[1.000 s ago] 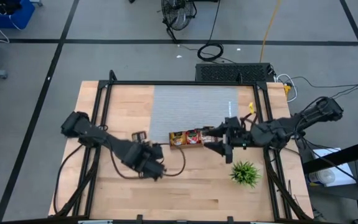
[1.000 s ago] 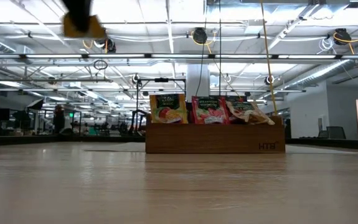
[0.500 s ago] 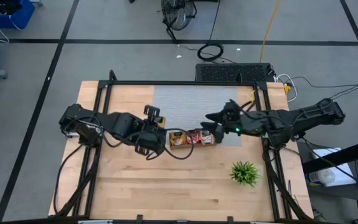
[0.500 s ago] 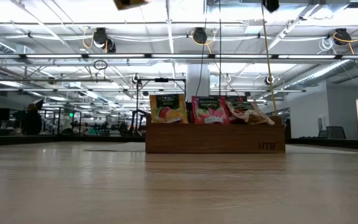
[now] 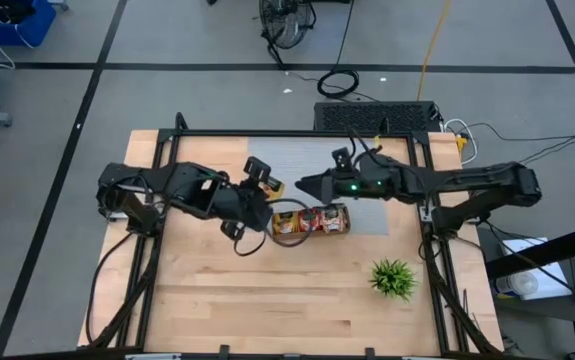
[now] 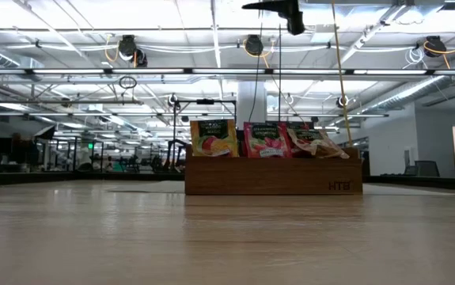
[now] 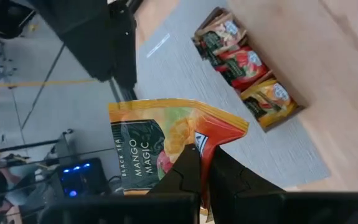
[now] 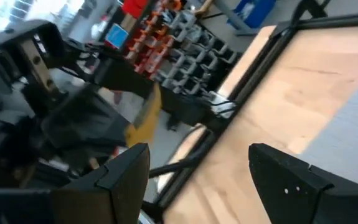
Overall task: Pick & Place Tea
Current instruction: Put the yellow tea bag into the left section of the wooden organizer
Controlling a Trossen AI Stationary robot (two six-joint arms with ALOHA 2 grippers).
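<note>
My left gripper (image 5: 264, 181) is raised over the grey mat's left edge, just beyond the tray's left end, shut on an orange-yellow mango tea sachet (image 7: 160, 140). My right gripper (image 5: 302, 184) hangs open close to its right, pointing at it; the right wrist view shows the sachet (image 8: 149, 115) edge-on ahead of the spread fingers. The brown wooden tray (image 5: 310, 221) stands on the mat with sachets upright in its three compartments: orange-yellow, red and pale (image 6: 271, 140). My left gripper pinches the sachet between its two fingers at the sachet's lower edge (image 7: 198, 148), near the red corner. The sachet stands out flat beyond the fingertips, label facing the wrist camera, lifted clear of table and tray.
A spiky green plant (image 5: 394, 278) stands on the wood near the table's right near side. The grey mat (image 5: 317, 165) covers the far middle. Black frame rails (image 5: 157, 170) run along the table's sides. Bare wood (image 5: 267, 300) lies in front of the tray.
My left gripper has swung from the near left of the tray toward the far edge and upward, carrying the sachet, which has left the top of the low view. My right gripper has moved from the tray's right end leftward and toward the far edge, closing on the left gripper.
</note>
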